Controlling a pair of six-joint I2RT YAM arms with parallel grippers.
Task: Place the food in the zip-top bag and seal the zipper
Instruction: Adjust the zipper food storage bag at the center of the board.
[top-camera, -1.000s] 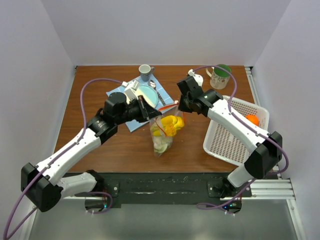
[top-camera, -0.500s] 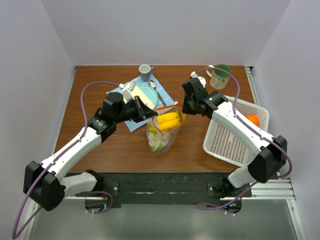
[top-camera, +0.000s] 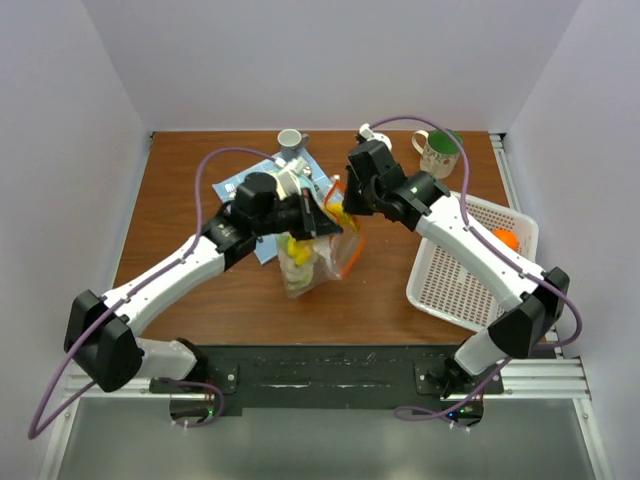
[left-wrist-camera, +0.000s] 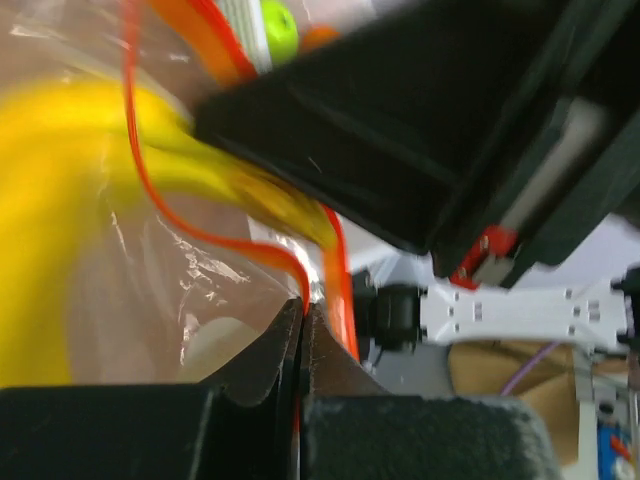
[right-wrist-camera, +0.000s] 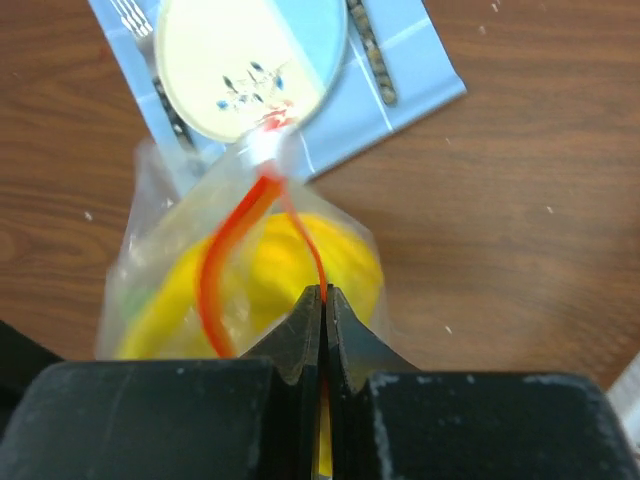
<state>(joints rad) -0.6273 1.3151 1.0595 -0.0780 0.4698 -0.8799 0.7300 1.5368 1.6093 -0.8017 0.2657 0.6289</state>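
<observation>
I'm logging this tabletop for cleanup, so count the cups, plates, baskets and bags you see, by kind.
Cups: 2, blue cup and green mug
Plate: 1
Basket: 1
Zip-top bag: 1
Total: 5

Two arms (top-camera: 170, 275) (top-camera: 480, 250), one zip-top bag (top-camera: 303, 270), one basket (top-camera: 450, 285), two mugs (top-camera: 290, 140) (top-camera: 440, 153), one plate (right-wrist-camera: 250, 65), one orange (top-camera: 505, 240).

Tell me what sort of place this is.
Probably a robot test cell staged like a kitchen: bare white walls box in a wooden table, two arms are bolted to a rail, and a mug, plate and basket serve as props.
</observation>
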